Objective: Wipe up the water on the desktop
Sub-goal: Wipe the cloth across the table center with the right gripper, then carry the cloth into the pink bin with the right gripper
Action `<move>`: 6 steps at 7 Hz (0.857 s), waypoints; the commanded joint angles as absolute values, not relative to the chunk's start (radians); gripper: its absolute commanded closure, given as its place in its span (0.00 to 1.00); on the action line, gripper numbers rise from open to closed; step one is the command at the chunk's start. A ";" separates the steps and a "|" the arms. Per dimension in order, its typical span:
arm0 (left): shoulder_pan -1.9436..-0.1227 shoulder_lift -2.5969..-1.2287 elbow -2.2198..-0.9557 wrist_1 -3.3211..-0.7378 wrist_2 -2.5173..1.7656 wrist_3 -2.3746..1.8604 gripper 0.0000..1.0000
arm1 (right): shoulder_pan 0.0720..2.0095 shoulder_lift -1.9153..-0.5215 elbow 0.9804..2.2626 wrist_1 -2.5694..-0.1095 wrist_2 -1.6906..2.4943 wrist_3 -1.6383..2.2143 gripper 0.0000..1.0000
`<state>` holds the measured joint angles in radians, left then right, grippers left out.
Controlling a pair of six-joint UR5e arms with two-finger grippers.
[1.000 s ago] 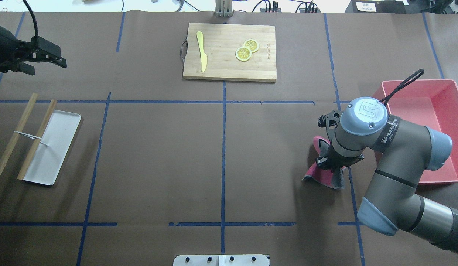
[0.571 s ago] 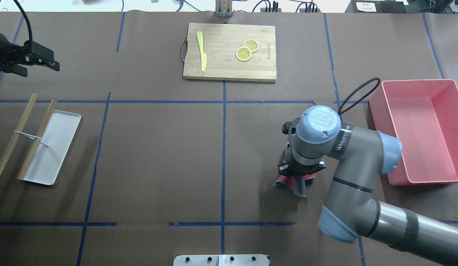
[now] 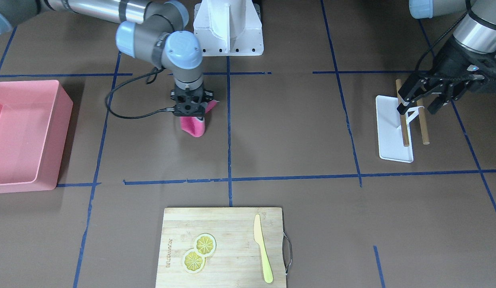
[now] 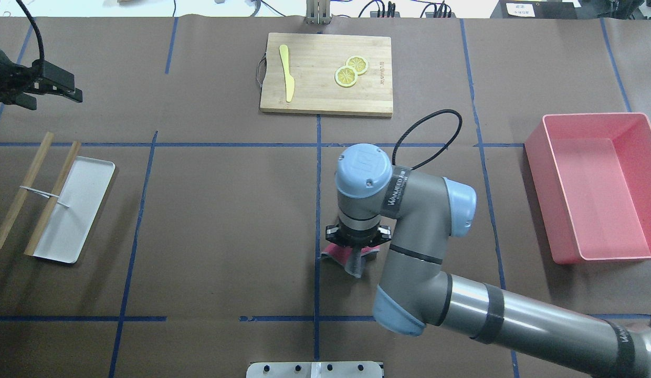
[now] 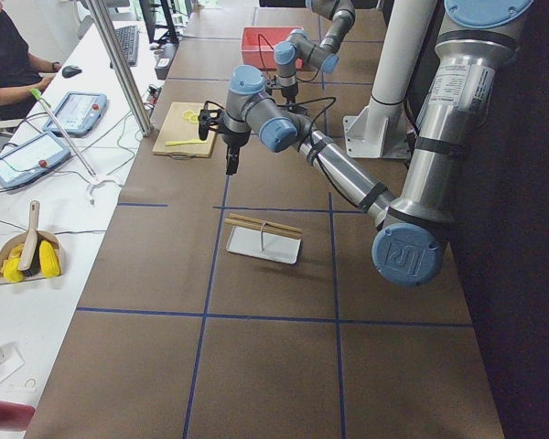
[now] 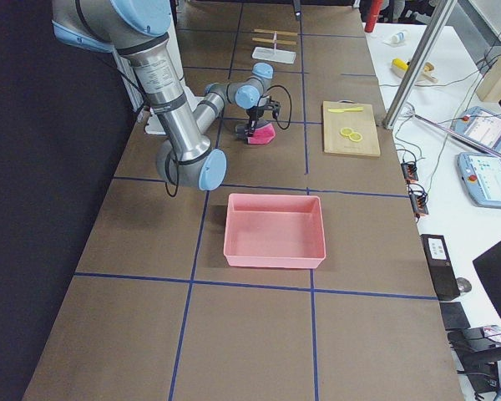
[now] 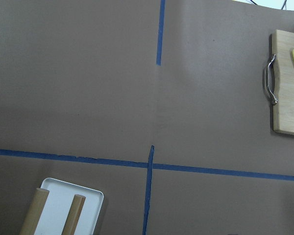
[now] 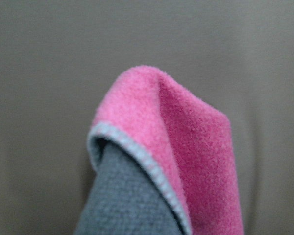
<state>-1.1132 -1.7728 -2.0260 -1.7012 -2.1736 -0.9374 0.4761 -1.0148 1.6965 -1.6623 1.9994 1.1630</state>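
Right gripper [image 3: 189, 113] clamped on a pink-and-grey cloth [image 3: 193, 127], cloth hung down to the brown surface [image 4: 226, 220] just right of the centre tape line, contact hard to judge, fingertips hidden under the wrist from overhead, left gripper [image 3: 421, 102] held apart, hovered far left, arm cut off by the frame edge.

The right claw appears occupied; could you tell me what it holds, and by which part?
The right claw is shut on the pink-and-grey cloth, pinching its bunched-up top fold; the rest drapes below.
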 commanded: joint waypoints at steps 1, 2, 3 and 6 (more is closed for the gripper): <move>-1.114 -1.772 -2.025 -1.701 -2.174 -0.937 0.09 | 0.543 -1.225 1.855 -1.669 2.002 0.998 1.00; -1.114 -1.767 -2.026 -1.703 -2.174 -0.937 0.09 | 0.576 -1.343 1.912 -1.664 2.002 0.891 1.00; -1.115 -1.767 -2.028 -1.703 -2.175 -0.937 0.09 | 0.607 -1.424 1.975 -1.663 2.000 0.846 1.00; -1.161 -1.715 -2.025 -1.703 -2.175 -0.816 0.08 | 0.841 -1.535 2.155 -1.666 2.098 0.827 1.00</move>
